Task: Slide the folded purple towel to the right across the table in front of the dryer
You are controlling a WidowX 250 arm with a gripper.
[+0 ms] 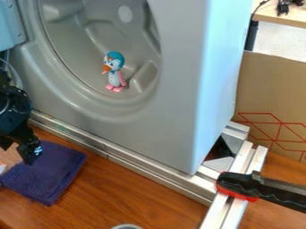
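Observation:
The black gripper [18, 150] hangs at the left edge, open, its fingers apart with nothing seen between them. It is over the upper left part of a folded purple cloth [55, 172] on the wooden table; whether it touches the cloth I cannot tell. A small penguin figure [115, 74] with a blue head, orange beak and pink feet stands upright inside the round recess of the grey appliance [176, 112], up and to the right of the gripper.
Metal rails [128, 164] run along the appliance's base. A black and red clamp [260, 188] sits on the rails at the lower right. A cardboard panel [272, 96] stands at the right. A round rim [126, 226] shows at the bottom edge, and something white [2, 168] lies at the left edge.

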